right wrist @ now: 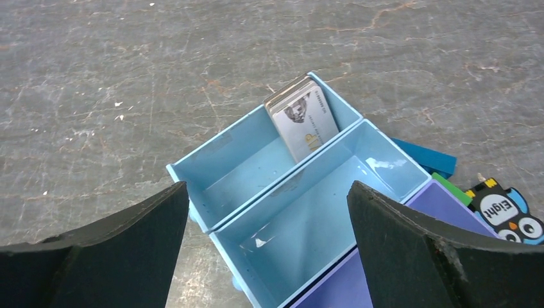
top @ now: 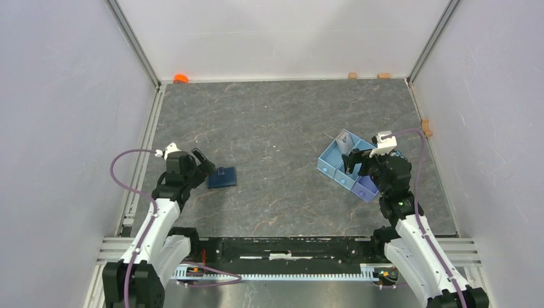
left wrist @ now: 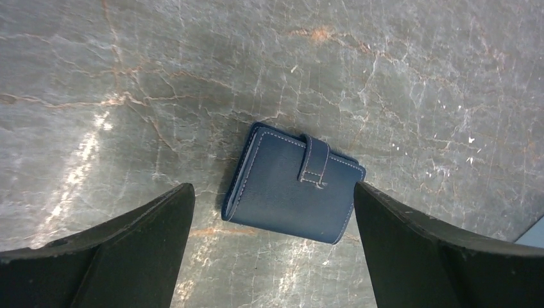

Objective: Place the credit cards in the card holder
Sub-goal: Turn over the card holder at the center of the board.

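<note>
Table: grey stone-look top [top: 276, 122] with thin rusty cracks, and white walls [top: 276, 32] on three sides.
Far edge: a small orange thing [top: 181, 78] sits in the far left corner. Little wooden blocks [top: 352, 75] sit along the far and right edges.
Card holder: the dark blue card holder [left wrist: 292, 186] lies flat on the left part of the table. It is folded shut, with a strap over one edge. Nothing lies on it.
Tray: a plastic tray [right wrist: 218, 151] sits on the right part of the table, well apart from the card holder. It has two light blue boxes and one purple box.
Credit cards: the credit cards [right wrist: 305, 119] stand in a small stack in the far blue box. They lean on its end wall, and the top one is pale grey. The tray walls go all round them.
Middle box: nothing in it.
Beside the tray: a blue block [right wrist: 426, 157], a green block [right wrist: 452, 189] and an owl card [right wrist: 507, 215] with the word "Eight" on it.
Left gripper: the left gripper [top: 206, 163] is just left of the card holder. Its black fingers [left wrist: 128, 250] are wide apart and it holds nothing.
Right gripper: the right gripper [top: 358, 162] hangs over the tray. Its fingers [right wrist: 115, 256] are spread wide too. It holds nothing and does not touch the cards.
</note>
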{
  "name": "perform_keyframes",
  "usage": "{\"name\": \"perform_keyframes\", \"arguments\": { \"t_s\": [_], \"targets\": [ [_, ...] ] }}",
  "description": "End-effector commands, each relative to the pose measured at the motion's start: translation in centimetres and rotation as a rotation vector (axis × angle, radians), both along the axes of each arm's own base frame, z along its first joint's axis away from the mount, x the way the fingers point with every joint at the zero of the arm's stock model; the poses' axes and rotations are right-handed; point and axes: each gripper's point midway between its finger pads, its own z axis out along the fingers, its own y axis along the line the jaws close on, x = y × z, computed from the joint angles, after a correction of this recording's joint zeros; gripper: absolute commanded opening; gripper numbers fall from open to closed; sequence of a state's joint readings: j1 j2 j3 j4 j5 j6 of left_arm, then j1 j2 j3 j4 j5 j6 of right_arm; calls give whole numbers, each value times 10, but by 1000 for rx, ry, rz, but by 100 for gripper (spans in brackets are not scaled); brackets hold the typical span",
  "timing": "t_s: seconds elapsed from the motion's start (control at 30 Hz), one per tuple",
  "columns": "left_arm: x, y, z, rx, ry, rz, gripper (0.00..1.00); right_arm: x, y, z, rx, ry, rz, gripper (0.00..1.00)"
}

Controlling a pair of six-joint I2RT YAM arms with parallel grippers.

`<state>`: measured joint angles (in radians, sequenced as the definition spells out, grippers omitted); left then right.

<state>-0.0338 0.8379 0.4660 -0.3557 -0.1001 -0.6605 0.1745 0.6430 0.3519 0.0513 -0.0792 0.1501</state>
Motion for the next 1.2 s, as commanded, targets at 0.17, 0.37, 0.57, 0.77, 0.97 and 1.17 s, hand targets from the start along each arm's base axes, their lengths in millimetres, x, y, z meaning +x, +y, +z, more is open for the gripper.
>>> {"name": "perform_keyframes", "arguments": {
  "t_s": [0.17, 0.37, 0.57, 0.77, 0.97, 1.17],
  "targets": [
    [15, -30, -27, -109, 50, -136, 95, 3, 18, 21, 10, -52, 106, 99],
    [8, -51, -32, -170, 65, -211, 91, 4, 21, 16, 9, -37, 123, 95],
    [-13, -127, -26, -212, 52, -516, 89, 5, 22, 11, 4, -16, 130, 95],
    [-35, -167, -17, -185, 81, -714, 89, 5, 23, 7, 1, -1, 136, 94],
    [-18, -98, -1, 109, 81, -437, 92, 5, 25, 7, 2, 1, 149, 94],
    [2, -97, -13, 47, 83, -398, 76, 4, 29, 6, 3, 1, 166, 94]
  ]
}}
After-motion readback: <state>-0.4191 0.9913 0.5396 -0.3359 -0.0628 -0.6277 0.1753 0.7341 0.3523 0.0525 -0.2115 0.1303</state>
